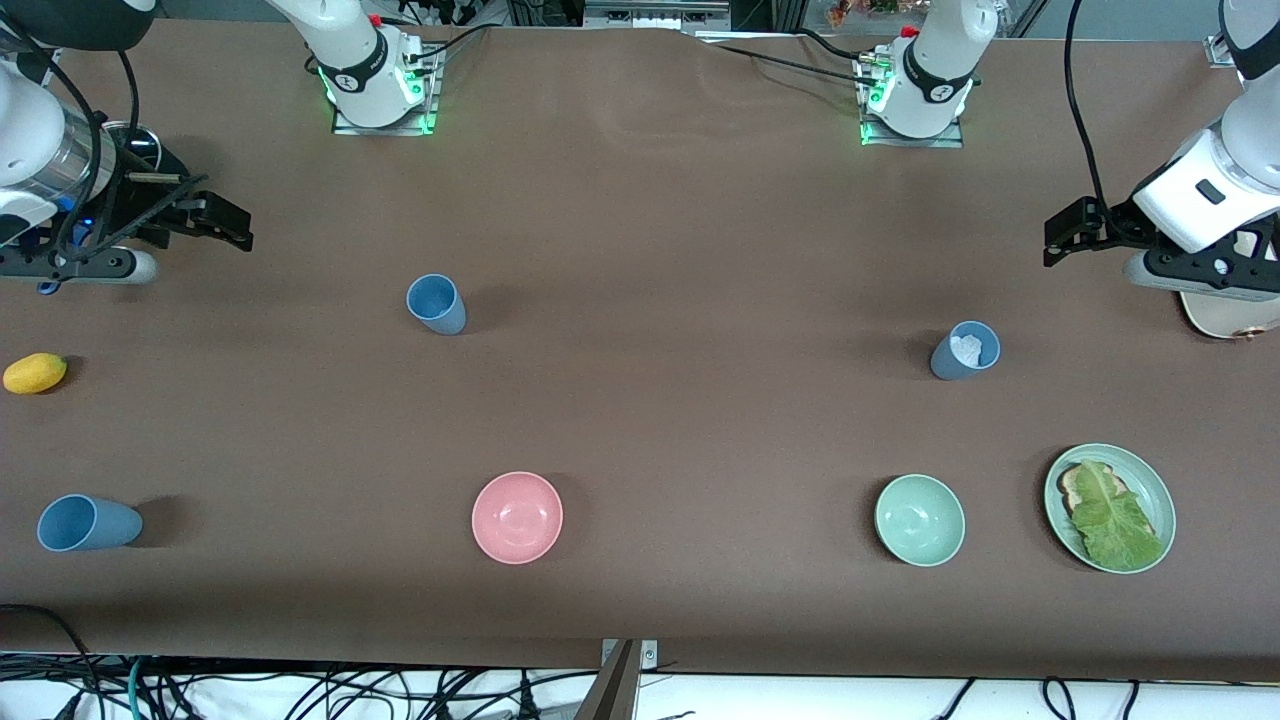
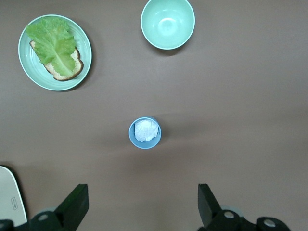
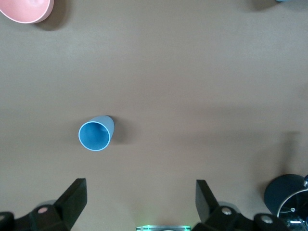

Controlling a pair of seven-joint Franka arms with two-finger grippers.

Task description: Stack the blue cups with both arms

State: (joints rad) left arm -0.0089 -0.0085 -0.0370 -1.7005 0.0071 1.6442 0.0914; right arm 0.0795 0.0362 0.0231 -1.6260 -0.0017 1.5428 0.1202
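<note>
**A:** Where do you have the blue cups?

**B:** You have three on the bench (image 1: 640, 200). One blue cup (image 1: 436, 303) stands upright toward the right arm's end, nearer the robots' bases than the pink bowl (image 1: 517, 517). A second blue cup (image 1: 88, 523) sits at that same end of the bench, about as near the front camera as the pink bowl, and it seems to lie on its side with its mouth toward the bench's end. The greyer blue cup (image 1: 966, 351) stands upright toward the left arm's end, with something white and crumpled (image 2: 146, 130) inside it.

**A:** And your two grippers?

**B:** Your right gripper (image 1: 215, 215) hangs in the air over the right arm's end of the bench, holding nothing; in its wrist view its jaws stand wide, with the first cup on the bench below and between them. Your left gripper (image 1: 1072, 228) hangs over the left arm's end, also holding nothing, jaws wide in its wrist view, with the greyer cup below and between them.

**A:** What else do you have down there?

**B:** A pale green bowl (image 1: 920, 520) sits nearer the front camera than the greyer cup. Beside it, toward the bench's end, a green plate (image 1: 1158, 490) carries a slice of toast (image 1: 1075, 484) under a lettuce leaf (image 1: 1115, 520). A yellow fruit (image 1: 35, 373) lies near the right arm's end.
</note>
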